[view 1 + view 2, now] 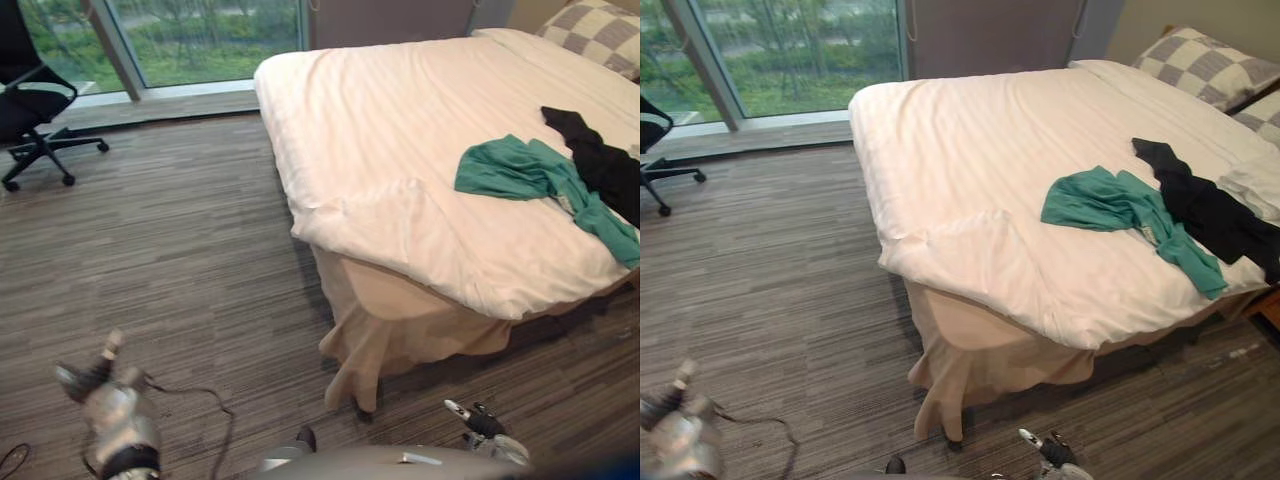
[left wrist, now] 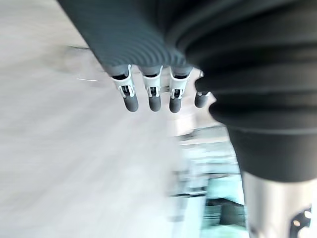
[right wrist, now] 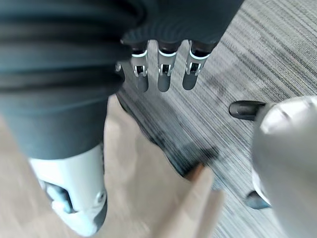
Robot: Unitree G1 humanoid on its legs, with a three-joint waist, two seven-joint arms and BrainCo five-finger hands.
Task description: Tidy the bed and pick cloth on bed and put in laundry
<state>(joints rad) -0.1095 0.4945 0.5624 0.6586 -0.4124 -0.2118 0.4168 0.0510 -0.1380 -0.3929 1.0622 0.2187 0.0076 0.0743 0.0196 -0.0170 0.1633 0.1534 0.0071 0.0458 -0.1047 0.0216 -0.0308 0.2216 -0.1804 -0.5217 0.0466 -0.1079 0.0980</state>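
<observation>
Green cloth (image 1: pixel 510 170) lies on bed (image 1: pixel 400 120), touching black garment (image 1: pixel 600 165).

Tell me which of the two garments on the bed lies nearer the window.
The teal garment; it is spread toward the middle of the bed, while the black garment lies beyond it, nearer the checked pillow.

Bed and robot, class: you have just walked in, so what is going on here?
Nothing is being handled yet. A teal cloth and a black cloth lie side by side on the bed, toward the pillow end. The bed's near corner is rumpled. The robot's left hand and right hand hang low over the carpet, open and empty, apart from the bed.
</observation>
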